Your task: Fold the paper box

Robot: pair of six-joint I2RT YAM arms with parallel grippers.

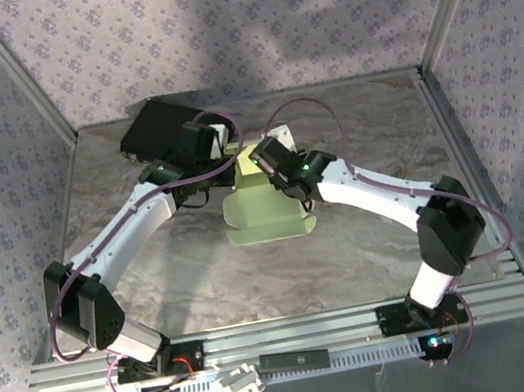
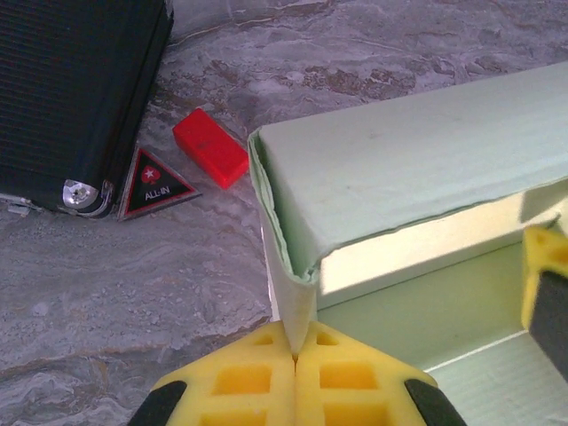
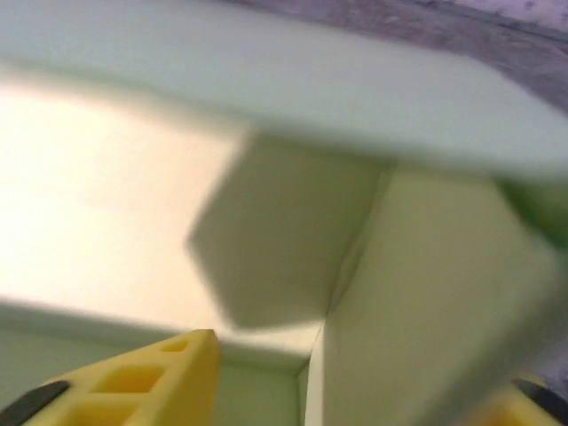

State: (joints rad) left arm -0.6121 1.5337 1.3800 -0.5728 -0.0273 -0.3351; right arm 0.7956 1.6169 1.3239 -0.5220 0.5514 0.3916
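Surface (image 1: 381,236): grey-brown marbled top, matt, with a metal rail along its near edge.
Room: walls (image 1: 211,22) covered in a pale cloth with small purple flowers on the left, far and right sides; bare aluminium posts (image 1: 16,67) stand at the far corners.
Black case (image 1: 153,124): lies flat at the far left corner of the surface, ribbed lid up, a metal corner cap showing in the left wrist view.
Small items: a red block (image 2: 209,148) and a black triangular sticker (image 2: 153,185) reading "ALL-IN" lie on the surface just beside the case, between it and the box.
Paper box (image 1: 265,211): pale green cardboard, about mid-surface, partly raised, with one side wall upright and a panel folded over on top; a flat flap lies toward the near edge.
Left tool (image 2: 295,355): yellow fingers pressed together, pinching the lower edge of the box's upright corner wall.
Right tool (image 3: 364,373): fingers stand well apart, one inside the box and one outside, a green panel between them; cannot tell if either finger touches the card. Nothing gripped.
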